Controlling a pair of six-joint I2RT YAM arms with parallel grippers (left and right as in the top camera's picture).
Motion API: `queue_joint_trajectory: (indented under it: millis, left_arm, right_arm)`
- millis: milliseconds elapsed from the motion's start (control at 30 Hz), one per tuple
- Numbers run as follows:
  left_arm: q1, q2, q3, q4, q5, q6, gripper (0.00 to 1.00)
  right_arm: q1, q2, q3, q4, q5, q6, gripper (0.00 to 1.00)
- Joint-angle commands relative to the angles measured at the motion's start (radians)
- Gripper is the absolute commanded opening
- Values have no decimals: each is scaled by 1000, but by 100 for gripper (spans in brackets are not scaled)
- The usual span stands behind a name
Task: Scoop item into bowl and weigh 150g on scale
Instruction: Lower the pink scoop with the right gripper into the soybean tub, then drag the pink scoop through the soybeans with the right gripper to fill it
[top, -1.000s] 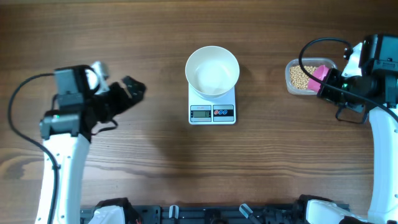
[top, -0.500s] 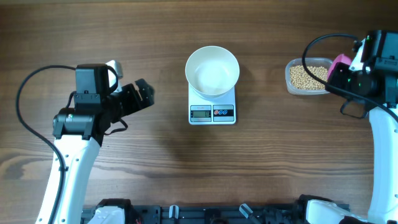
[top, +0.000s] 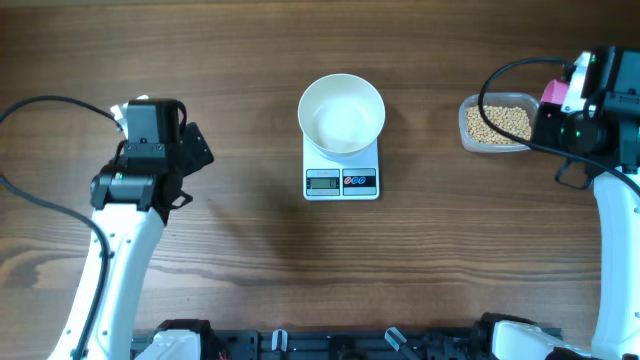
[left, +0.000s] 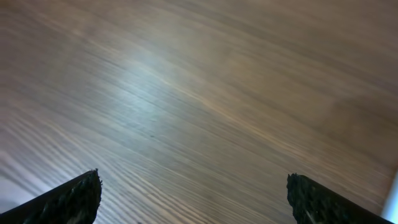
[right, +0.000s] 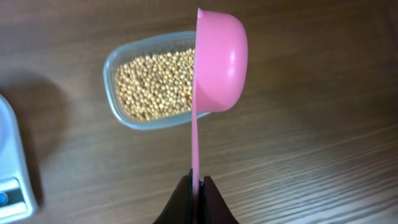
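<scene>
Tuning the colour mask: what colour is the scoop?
Solid pink scoop, with no pattern; it shows best in the right wrist view.

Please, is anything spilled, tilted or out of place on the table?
Nothing stands out. No beans lie outside the clear tub, and the white bowl sits upright on the scale. The pink scoop, in the shut right gripper, is turned on its side.

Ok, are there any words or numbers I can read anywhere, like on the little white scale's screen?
Grey display on the small flat white square kitchen scale: digits too small and blurred to read.
Two coloured buttons beside it: any marks too small to read.
Round white bowl, pink plastic scoop, clear plastic tub of beans, wooden table: no writing visible.
</scene>
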Motion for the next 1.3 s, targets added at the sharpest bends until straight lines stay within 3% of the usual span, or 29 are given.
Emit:
queue_joint_trajectory:
  millis: [0, 333, 700, 967, 1200, 1267]
  left_arm:
    - [-2, 45, 19, -2, -80, 12, 100]
    - [-2, 109, 19, -2, -77, 11, 100]
    - [-2, 109, 19, 11, -68, 11, 100]
    - [-2, 110, 19, 128, -9, 11, 100]
    - [-2, 110, 19, 153, 176, 11, 100]
    - [-2, 110, 19, 152, 278, 11, 100]
  right_arm:
    - [-2, -5, 18, 1, 18, -68, 4]
    - [-2, 18, 18, 47, 18, -40, 4]
    - [-2, 55, 18, 214, -24, -43, 4]
    - [-2, 56, 18, 319, -56, -43, 4]
    - [-2, 56, 18, 319, -63, -50, 4]
    - [-2, 56, 18, 318, -84, -130, 4]
